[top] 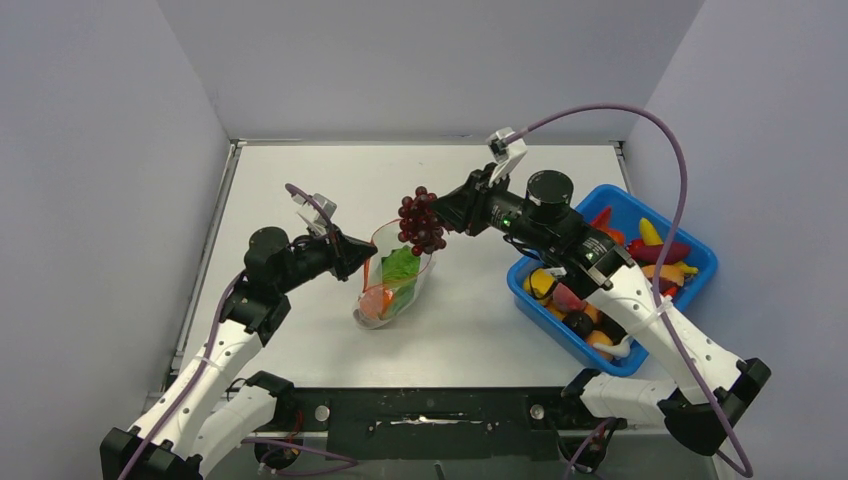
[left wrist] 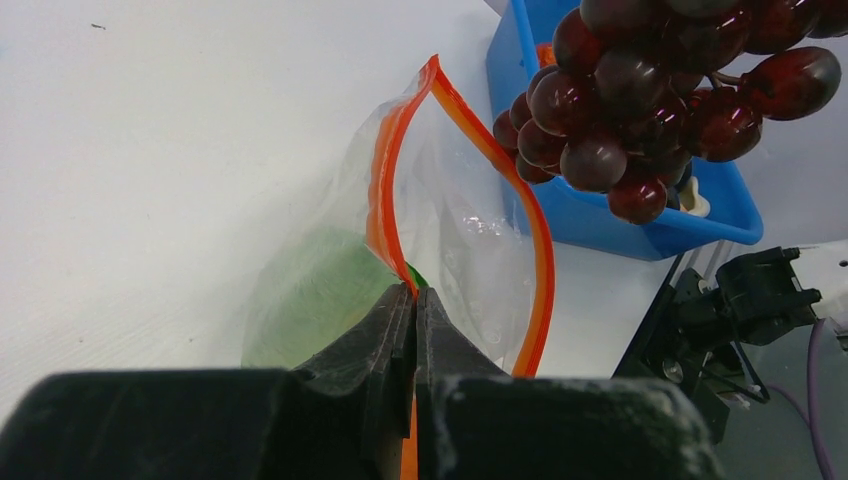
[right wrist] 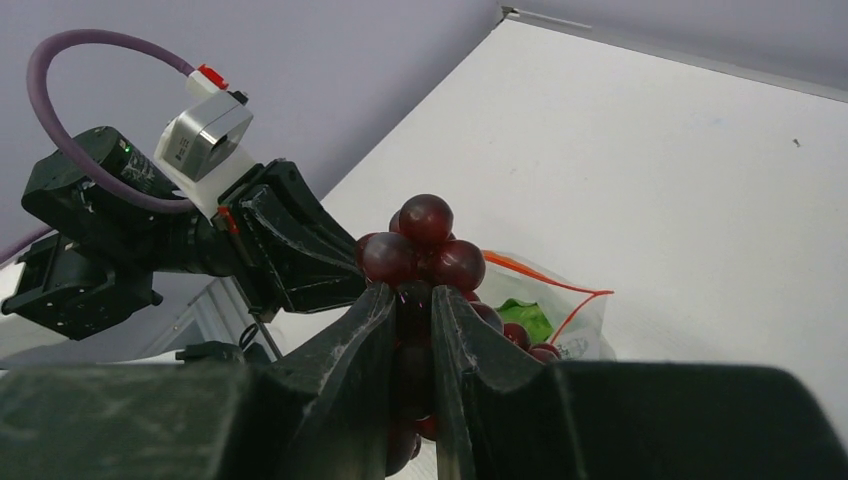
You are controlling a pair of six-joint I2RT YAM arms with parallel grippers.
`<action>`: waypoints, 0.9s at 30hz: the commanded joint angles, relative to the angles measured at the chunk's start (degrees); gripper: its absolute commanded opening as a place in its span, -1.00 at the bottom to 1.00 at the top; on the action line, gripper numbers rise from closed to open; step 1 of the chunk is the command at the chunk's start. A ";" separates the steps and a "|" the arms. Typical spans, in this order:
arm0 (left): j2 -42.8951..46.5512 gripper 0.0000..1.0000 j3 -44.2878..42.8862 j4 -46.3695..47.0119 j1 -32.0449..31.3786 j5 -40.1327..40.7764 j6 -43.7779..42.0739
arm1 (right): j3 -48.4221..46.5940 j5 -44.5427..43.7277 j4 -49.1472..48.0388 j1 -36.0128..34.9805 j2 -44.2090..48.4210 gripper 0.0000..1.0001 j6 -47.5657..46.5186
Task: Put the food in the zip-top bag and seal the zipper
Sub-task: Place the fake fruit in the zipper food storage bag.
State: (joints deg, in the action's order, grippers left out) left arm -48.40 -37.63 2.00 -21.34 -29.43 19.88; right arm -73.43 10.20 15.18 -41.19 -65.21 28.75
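Note:
The clear zip-top bag (top: 392, 290) stands near the table's middle, mouth up and open, with a green lettuce leaf (top: 400, 266) and an orange piece (top: 375, 300) inside. Its orange-red zipper (left wrist: 385, 170) rims the mouth. My left gripper (top: 362, 254) is shut on the bag's left mouth edge; in the left wrist view the strip runs between the jaws (left wrist: 414, 292). My right gripper (top: 443, 215) is shut on the dark purple grapes (top: 420, 221) and holds them above the bag's right rim. The grapes also show in the left wrist view (left wrist: 640, 90) and right wrist view (right wrist: 425, 240).
A blue plastic bin (top: 700, 250) at the right holds several more toy foods, yellow, red, orange and dark ones. The right arm reaches from the bin side across toward the bag. White walls close the table at the back and sides.

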 commanded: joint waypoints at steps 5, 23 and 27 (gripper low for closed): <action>0.47 -1.00 -1.49 4.59 -0.20 -1.83 0.60 | -6.55 3.37 -9.71 -2.46 -2.11 -0.73 -1.07; 1.39 -1.00 -0.86 3.90 -0.20 -3.13 1.12 | -1.18 7.93 -4.20 -3.02 -7.37 -0.71 -21.41; 1.80 -1.00 -1.02 4.01 -0.19 -3.22 1.21 | -0.15 8.56 -3.13 -3.02 -8.94 -0.70 -25.84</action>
State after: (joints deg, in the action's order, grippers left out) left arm -48.25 -37.63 2.37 -21.34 -31.48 20.62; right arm -73.67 16.38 13.45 -43.83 -73.67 10.26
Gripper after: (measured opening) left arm 0.014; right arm 0.172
